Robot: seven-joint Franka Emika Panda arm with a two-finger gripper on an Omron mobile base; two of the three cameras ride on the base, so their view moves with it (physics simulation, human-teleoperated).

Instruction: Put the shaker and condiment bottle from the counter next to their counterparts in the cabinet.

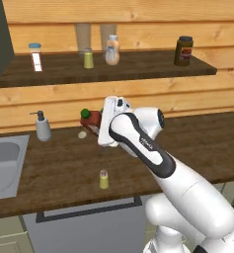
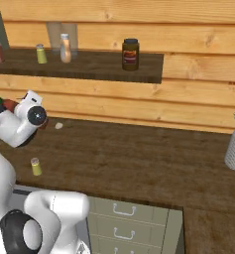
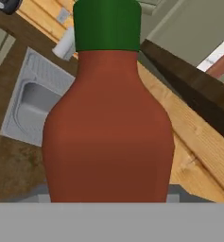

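Red glass-like body and a dark green cap: that is the condiment bottle [image 3: 108, 127], close up in the centre of the hand view. In the left base view I see it just left of centre, green cap and a sliver of red peeking out beside the white wrist, lifted above the bench [image 1: 49, 173] and below the cabinet [image 1: 138, 66] shelf. My tool [image 1: 95, 123] seems to be pinching the bottle, though its fingers are hidden behind the red body, so I judge that from the bottle hanging in the air.

The bottle lies tipped over, its long axis close to level, cap pointing toward the left base camera, away from the plank wall.

My step, as I read it, is carrying this bottle up to the shelf. To do it well I would turn the wrist so the cap points up, rise clear of the shelf edge, and aim for its counterpart on the shelf.

The shaker [image 1: 104, 179] waits upright near the bench's front edge, its twin [image 1: 89, 58] on the shelf.
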